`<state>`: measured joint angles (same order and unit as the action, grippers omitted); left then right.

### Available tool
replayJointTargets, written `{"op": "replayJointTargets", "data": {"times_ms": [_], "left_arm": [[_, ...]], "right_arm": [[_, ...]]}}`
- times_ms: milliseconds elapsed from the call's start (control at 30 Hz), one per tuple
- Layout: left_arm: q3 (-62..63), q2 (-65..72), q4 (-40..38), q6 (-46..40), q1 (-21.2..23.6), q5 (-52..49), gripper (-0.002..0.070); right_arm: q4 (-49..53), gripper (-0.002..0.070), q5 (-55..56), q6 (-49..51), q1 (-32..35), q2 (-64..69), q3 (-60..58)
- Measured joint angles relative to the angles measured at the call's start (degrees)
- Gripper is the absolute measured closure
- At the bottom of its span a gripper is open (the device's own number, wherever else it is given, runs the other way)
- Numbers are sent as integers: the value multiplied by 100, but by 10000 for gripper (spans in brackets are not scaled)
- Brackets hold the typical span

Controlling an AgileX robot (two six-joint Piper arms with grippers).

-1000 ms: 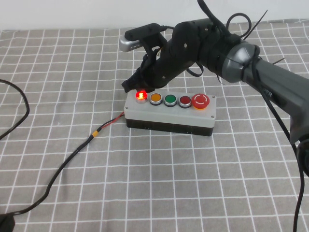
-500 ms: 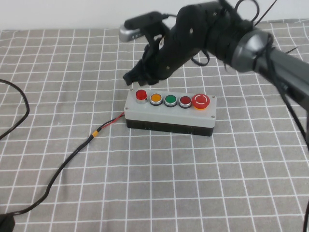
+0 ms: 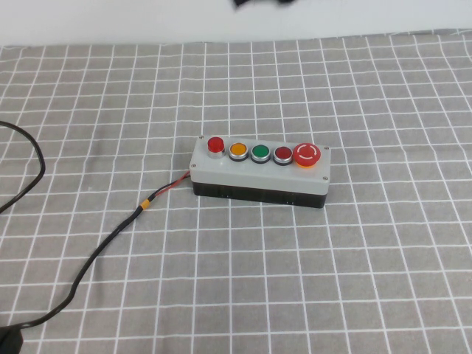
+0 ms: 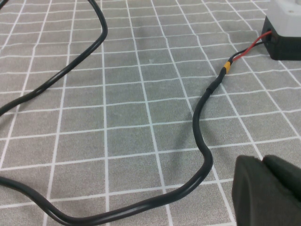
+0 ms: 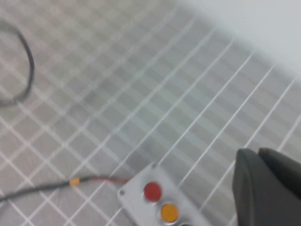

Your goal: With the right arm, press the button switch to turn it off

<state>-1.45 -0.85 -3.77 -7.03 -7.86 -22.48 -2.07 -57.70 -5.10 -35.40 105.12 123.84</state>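
Note:
The button switch (image 3: 259, 171) lies on the checked cloth in the high view, grey top on a black base. Its small red lamp (image 3: 215, 144) is unlit, beside yellow, green and red buttons and the large red mushroom button (image 3: 307, 154). Its red-black wire (image 3: 168, 190) leaves the left end. Only a dark scrap of the right arm (image 3: 259, 3) shows at the top edge. In the right wrist view the right gripper (image 5: 257, 153) is shut and empty, high above the box (image 5: 157, 200). The left gripper (image 4: 262, 163) is shut and empty, low over the cloth, with the box's corner (image 4: 284, 26) far off.
A thick black cable (image 3: 88, 262) runs from the wire's yellow joint (image 3: 146, 200) to the front left corner, and another loop (image 3: 33, 158) lies at the left edge. In the left wrist view the cable (image 4: 200, 122) curves close by the left gripper. A white wall backs the table.
The right arm has lifted up and away from the box, almost out of the high view. The red lamp, lit one second ago, is dark.

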Motion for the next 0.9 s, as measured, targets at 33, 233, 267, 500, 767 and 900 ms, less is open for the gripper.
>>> {"op": "replayJointTargets", "data": {"times_ms": [33,233,267,500,767,900], "left_arm": [[0,0,0,0,0,0,678],[0,0,0,0,0,0,678],[0,0,0,0,0,0,678],[0,0,0,0,0,0,678],[0,0,0,0,0,0,678],[0,0,0,0,0,0,678]], "right_arm": [[54,692,-10,0,0,-214,-38],[207,692,78,0,0,-1591,-1107],[207,692,177,0,0,-1851,-1466],[-14,692,1631,13,0,-3891,-4563],[-540,692,2979,21,0,-5951,-7398],[-613,692,3110,21,0,-6390,-7990]]}}
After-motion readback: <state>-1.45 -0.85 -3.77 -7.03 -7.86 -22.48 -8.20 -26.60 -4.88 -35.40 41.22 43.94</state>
